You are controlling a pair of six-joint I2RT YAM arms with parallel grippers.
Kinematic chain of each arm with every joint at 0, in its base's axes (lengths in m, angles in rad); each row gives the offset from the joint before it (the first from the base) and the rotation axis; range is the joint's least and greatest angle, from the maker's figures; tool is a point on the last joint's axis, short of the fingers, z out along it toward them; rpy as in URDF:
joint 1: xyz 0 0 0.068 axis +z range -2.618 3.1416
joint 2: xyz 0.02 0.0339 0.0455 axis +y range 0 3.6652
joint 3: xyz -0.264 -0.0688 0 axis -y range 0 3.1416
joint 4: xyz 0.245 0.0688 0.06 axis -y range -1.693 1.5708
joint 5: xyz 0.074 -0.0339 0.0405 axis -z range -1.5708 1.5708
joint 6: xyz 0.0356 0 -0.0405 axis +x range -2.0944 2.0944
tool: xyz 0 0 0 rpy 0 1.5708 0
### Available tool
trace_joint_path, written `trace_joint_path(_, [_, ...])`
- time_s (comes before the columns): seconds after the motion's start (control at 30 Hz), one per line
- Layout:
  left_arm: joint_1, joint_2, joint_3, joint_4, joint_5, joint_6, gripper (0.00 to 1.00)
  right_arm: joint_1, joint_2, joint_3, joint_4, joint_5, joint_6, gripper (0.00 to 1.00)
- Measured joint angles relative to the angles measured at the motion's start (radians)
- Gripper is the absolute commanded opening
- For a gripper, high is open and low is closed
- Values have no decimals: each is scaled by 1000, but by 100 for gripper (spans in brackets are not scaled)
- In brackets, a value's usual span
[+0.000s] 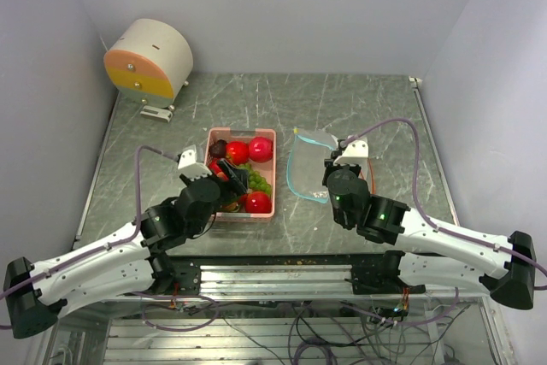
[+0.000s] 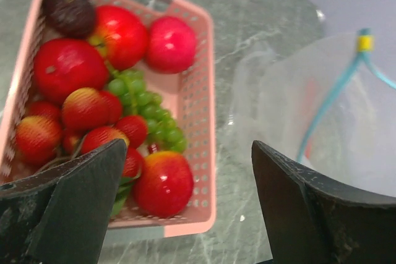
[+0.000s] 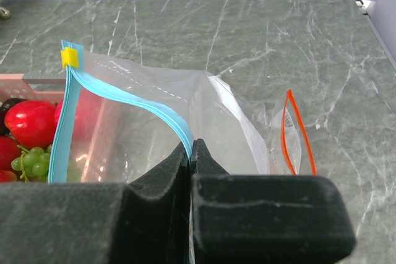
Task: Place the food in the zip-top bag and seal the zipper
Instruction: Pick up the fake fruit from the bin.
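Food partly hidden behind left gripper.

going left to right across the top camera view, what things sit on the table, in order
cream and orange drum → pink tray → zip-top bag

The food sits loosely in the pink tray, with some bare floor showing. The left gripper hangs wide open over the tray's middle. A thin strip of table runs between the tray and the zip-top bag. The right gripper pinches the bag's blue edge and blocks that side.
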Motion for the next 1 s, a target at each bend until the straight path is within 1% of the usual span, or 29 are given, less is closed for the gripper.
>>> trace_joint_path(0.07, [0,8,0,-84,-37,-84,100,0,1,0,0,-5,4,0])
trace_joint_path(0.2, [0,78,5,-211,-72,-266,100,0,-1,0,0,-18,8,0])
trace_joint_path(0.3, [0,169,18,-309,-78,-414,99,0,-1,0,-1,-21,12,0])
trace_joint_path(0.43, [-2,245,44,-393,-78,-541,99,0,-4,0,-2,-23,16,0])
trace_joint_path(0.7, [-28,278,78,-475,-138,-713,99,0,-23,0,-8,-28,24,0])
trace_joint_path(0.87, [-28,308,55,-460,-165,-777,100,0,-29,0,-11,-34,25,0])
trace_joint_path(1.0, [-28,338,35,-413,-206,-825,98,0,-37,0,-15,-40,26,0])
